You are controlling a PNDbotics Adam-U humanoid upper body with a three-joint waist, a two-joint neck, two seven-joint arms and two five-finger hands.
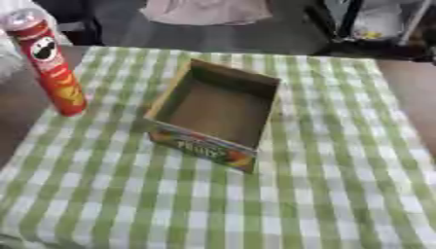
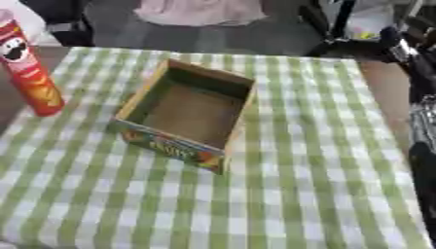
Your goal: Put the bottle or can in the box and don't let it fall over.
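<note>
Standing upright at the left edge of the worktop (image 1: 340, 185), on the rim of the green-and-white checked cloth (image 1: 128, 194): a tall red crisp can (image 1: 47, 63) with a clear lid, well apart from the box and not yet inside it. Lying open-topped near the middle of the cloth, turned slightly askew: a shallow cardboard box (image 1: 214, 113), holding nothing, with colourful print along its near wall blurred but still readable as "FRUIT". Showing only along the right edge of the right eye view: black and silver parts of the robot's right arm (image 2: 419, 73), cut off by the frame, with the right hand itself not making itself out, so nothing telling about its fingers. Not appearing in either view: the left hand. Blurring into dark and pinkish shapes beyond the far edge: the background.
</note>
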